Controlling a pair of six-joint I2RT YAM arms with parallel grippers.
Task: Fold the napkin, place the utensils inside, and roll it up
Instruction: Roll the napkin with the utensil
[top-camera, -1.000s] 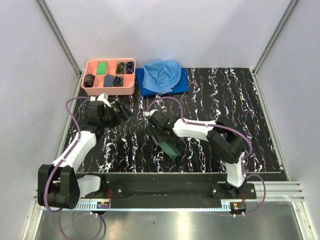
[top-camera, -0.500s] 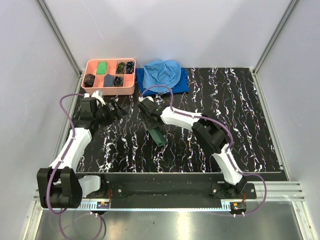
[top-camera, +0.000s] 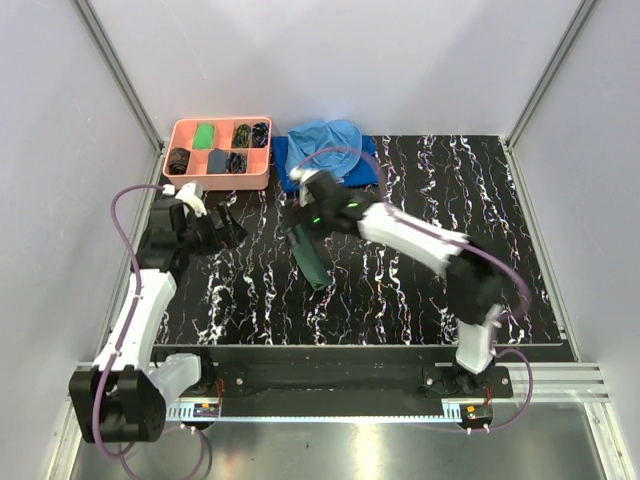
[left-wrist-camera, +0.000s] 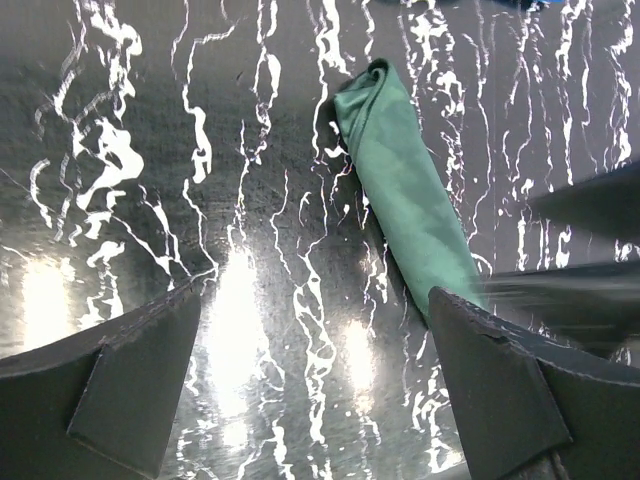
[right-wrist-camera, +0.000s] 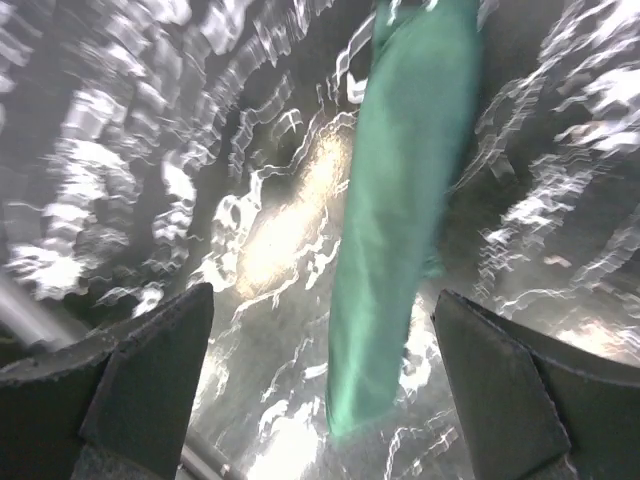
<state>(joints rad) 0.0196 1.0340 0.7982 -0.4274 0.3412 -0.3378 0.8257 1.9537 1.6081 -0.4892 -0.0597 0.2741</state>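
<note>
While the left jaws and the right jaws both gape wide with nothing in them, the napkin (top-camera: 310, 258) lies rolled into a slim bundle on the tabletop (top-camera: 450, 180), touching neither.

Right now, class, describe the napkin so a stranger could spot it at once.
Find the black marbled table. Near its middle lies the napkin, rolled into a narrow bundle. It is dark green and lies alone, unlike the light blue cloth heaped at the far edge beside the pink tray.
</note>
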